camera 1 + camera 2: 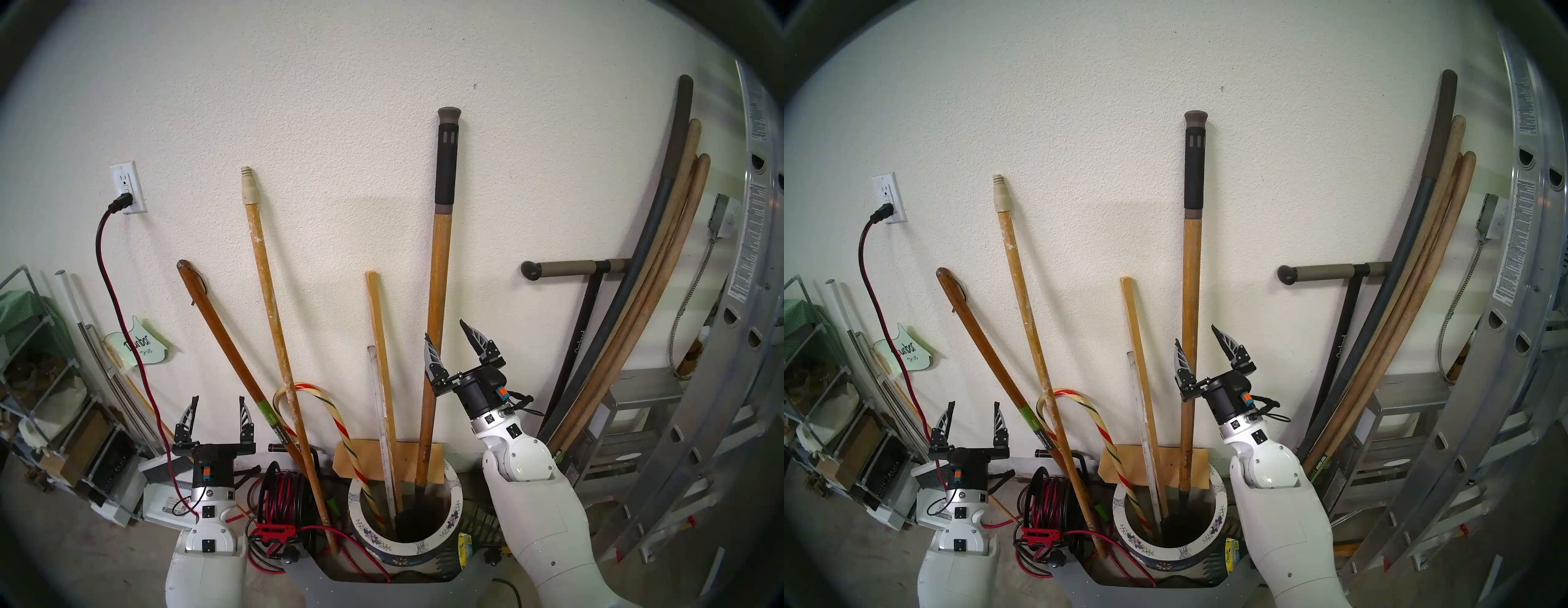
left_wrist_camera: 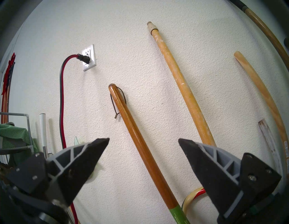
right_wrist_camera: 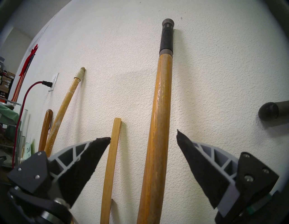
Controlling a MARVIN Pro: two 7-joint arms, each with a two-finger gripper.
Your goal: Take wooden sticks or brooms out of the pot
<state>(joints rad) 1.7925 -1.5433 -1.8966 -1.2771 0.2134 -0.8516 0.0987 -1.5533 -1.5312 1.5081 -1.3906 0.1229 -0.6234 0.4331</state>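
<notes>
The right tool (image 1: pixel 459 342) stands wide open and empty, its fingers raised toward the wall, with the thick orange-brown wooden shaft (image 1: pixel 437 322) just ahead of its gap and slightly toward its right finger; in the right wrist view that shaft (image 3: pixel 158 125) rises between the two fingertips while the thin square pale-wood stick (image 3: pixel 111 164) runs up just beside the left fingertip. Both stand in the flowered ceramic pot (image 1: pixel 449 526) below the tool, leaning on the wall. The shaft looks stiff, smooth-varnished and probably bottom-heavy (a dark blade sits down in the pot), so a firm hold on bare wood at about the tool's present height, below the black rubber sleeve (image 1: pixel 447 165), seems wise, followed by a straight upward lift. The pale stick should be light and rigid; a modest pinch would do. The left tool (image 1: pixel 215 418) is likewise open and empty, well off to the side by the dark brown pole (image 1: pixel 220 339).
</notes>
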